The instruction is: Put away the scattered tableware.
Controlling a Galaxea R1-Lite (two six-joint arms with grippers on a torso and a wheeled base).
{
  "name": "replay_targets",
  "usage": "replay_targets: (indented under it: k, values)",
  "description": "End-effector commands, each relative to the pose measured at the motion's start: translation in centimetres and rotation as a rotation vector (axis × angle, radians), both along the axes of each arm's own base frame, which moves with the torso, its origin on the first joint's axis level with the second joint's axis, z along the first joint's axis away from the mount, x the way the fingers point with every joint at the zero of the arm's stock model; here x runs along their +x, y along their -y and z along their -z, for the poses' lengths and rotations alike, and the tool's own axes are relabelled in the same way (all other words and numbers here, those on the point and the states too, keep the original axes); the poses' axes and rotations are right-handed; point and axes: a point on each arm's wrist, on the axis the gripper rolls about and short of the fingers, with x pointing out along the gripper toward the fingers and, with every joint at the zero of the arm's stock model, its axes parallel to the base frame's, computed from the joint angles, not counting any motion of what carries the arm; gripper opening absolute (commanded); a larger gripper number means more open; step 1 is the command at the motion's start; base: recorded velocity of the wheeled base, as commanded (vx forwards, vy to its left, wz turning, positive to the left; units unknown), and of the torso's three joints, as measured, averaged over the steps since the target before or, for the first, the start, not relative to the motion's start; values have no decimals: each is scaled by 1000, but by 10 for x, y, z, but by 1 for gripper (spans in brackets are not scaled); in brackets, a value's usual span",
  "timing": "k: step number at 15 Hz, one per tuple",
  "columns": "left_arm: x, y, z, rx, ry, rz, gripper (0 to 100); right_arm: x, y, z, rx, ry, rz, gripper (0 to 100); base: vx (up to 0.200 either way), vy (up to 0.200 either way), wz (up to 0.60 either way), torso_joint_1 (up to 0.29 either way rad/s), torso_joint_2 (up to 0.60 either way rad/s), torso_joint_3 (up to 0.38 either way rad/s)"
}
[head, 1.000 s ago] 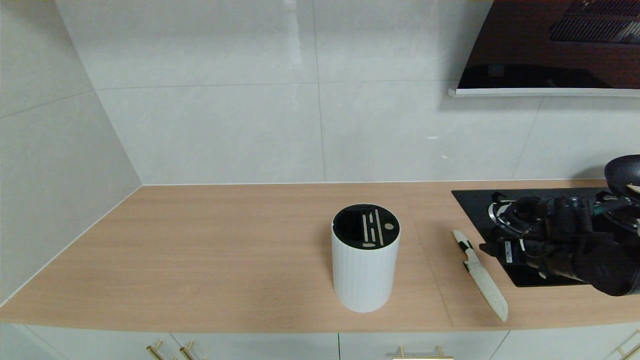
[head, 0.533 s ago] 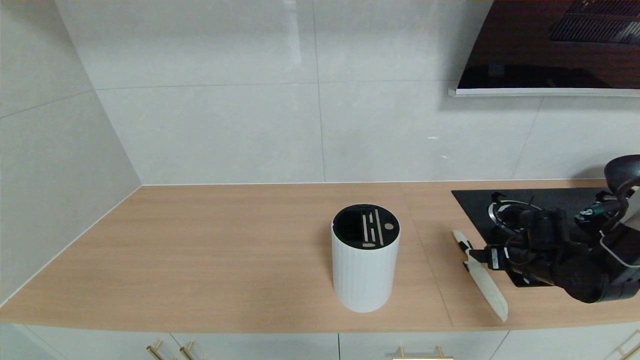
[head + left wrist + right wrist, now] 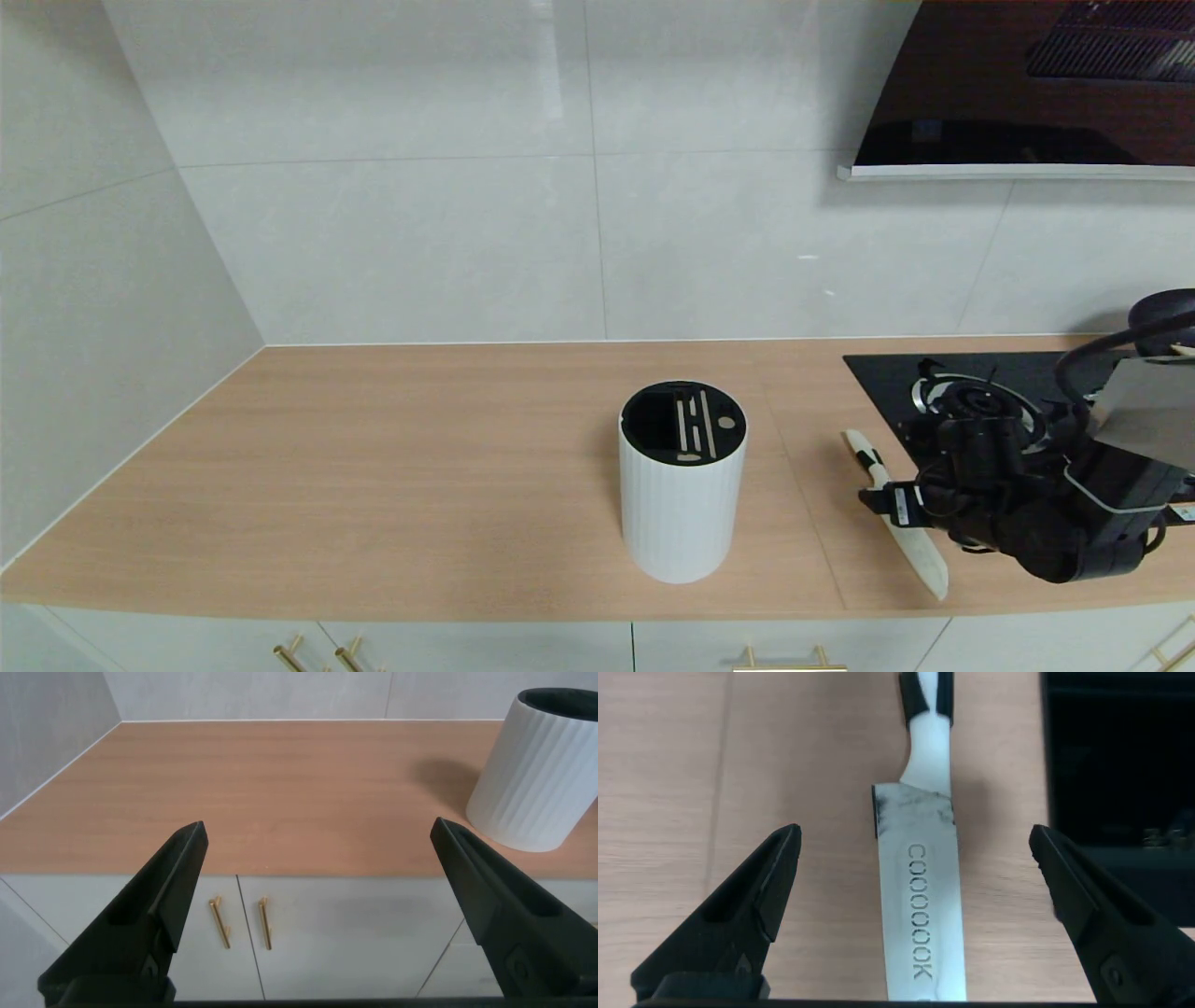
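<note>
White knife (image 3: pixel 913 546) w/ black-and-white handle lies flat on wood counter (image 3: pixel 420 467), blade toward front edge, right of upright white ribbed holder (image 3: pixel 681 504) w/ black slotted top.

The black right arm (image 3: pixel 1064 546), with a grey plate (image 3: pixel 1153 411) on its upper link, enters low from the robot's right. Its forearm lies roughly level and the wrist is bent so that the black right gripper (image 3: pixel 882 499) points forward and down. In the right wrist view its two tapered black fingers (image 3: pixel 747 915) stand wide apart. The black left gripper (image 3: pixel 318 826) is held low and roughly level, pointing forward, its two fingers (image 3: pixel 140 915) likewise spread wide.
</note>
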Motion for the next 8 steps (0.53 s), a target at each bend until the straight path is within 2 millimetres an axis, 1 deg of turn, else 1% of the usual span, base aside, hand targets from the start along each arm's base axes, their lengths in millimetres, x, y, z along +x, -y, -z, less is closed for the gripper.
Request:
replay_targets:
  k: [1, 8]
  values:
    - [0, 0, 0, 0, -2, -1, 100, 1, 0, 11, -2, -26, 0, 100, 0, 0, 0, 0, 0, 0]
    - [0, 0, 0, 0, 0, -1, 100, 5, -1, 23, -1, -20, -2, 100, 0, 0, 0, 0, 0, 0]
